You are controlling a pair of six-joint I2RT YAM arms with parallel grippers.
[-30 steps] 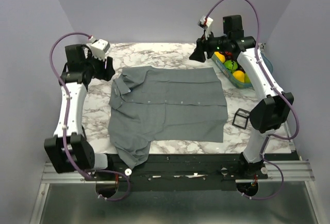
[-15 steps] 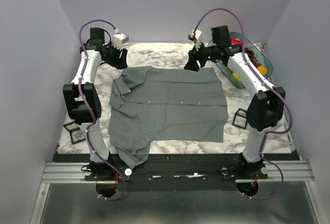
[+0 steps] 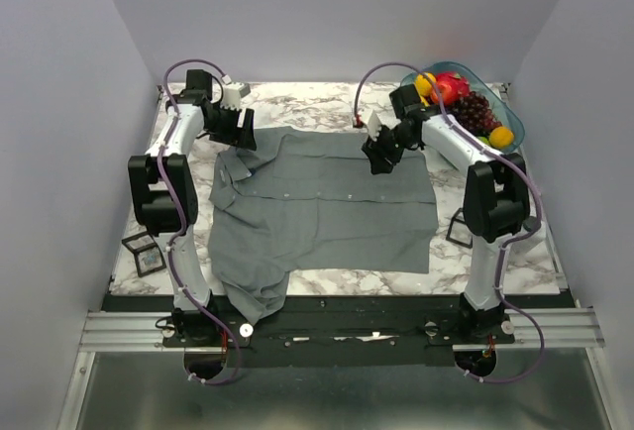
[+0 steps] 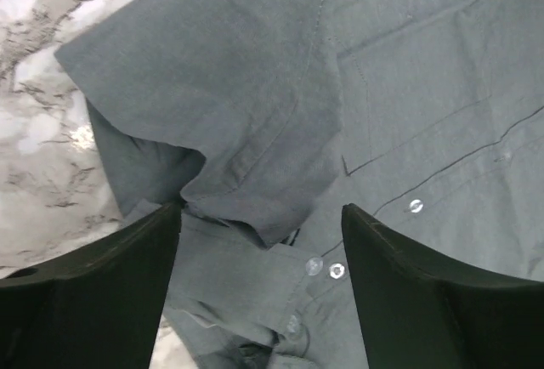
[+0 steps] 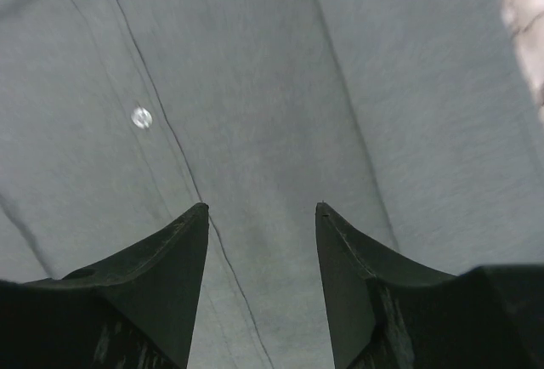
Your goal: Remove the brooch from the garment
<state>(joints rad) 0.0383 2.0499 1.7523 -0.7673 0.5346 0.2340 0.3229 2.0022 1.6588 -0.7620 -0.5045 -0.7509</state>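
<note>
Two pincers wide, empty: left gripper (image 4: 259,209) over collar (image 4: 255,131), right gripper (image 5: 262,207) over garment (image 3: 327,207) near buttons. Brooch not visible; best lift collar fold, other arm pins cloth flat.

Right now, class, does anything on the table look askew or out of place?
The garment lies mostly flat, but its near-left corner is bunched and droops over the near edge of the table, and the collar under the left gripper is rumpled. No brooch shows in any view.
</note>
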